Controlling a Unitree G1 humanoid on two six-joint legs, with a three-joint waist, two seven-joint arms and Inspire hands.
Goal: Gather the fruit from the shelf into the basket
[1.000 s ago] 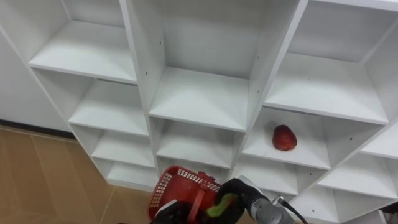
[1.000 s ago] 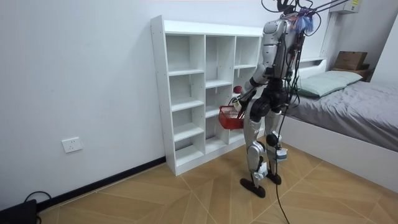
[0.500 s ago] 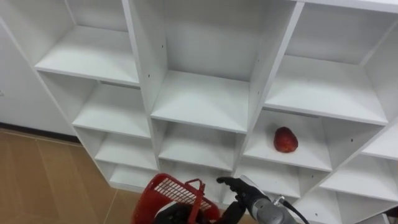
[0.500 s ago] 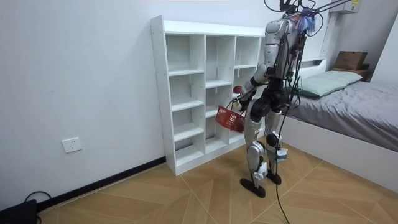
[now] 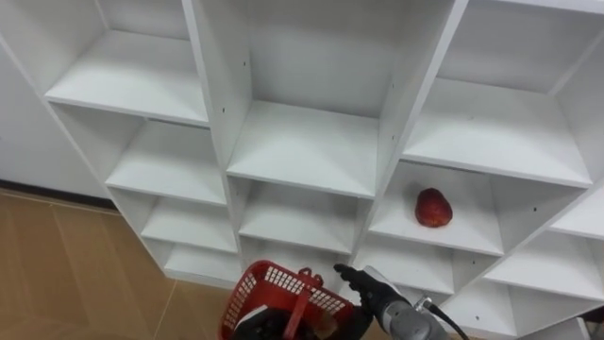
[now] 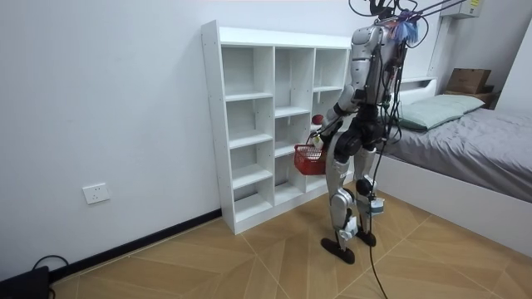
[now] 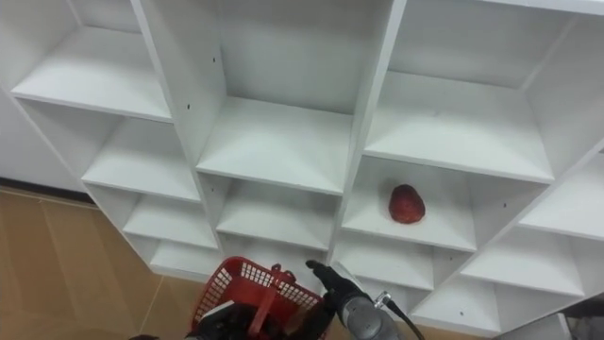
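one fruit in sight, and several ways to lose it. noted big to small.

closet (image 5: 302, 151): white, open cubbies. i stand close against it, looking down into it. uprights and shelf edges crowd the target cubby on every side. judgement: a reach that comes up at a slant could knock my forearm on a shelf edge or an upright before my hand gets inside, and the bump could spoil my aim.

basket (image 5: 283, 279): red, mesh-walled, low in front of me, below the shelves i can see. my left hand (image 5: 257, 327) is down by its handle (image 5: 298, 312); whether it has a grip i cannot tell. what lies inside i cannot make out. risk: the basket may swing or tip as i lean to reach. it also sits well below and to the left of the fruit, so the carry back is long and a slip would send the fruit to the floor (image 5: 75, 264).

right hand (image 5: 370, 286): at the basket's right rim, fingers straight and a little spread, holding nothing. risk: on the way up it could catch the rim or the handle.

red fruit (image 5: 432, 208): alone on a shelf in the right-hand column, about mid-shelf, well apart from my hand. round and smooth by the look. a poke from straight fingers may roll it deeper or off the edge — better to close round it than push.
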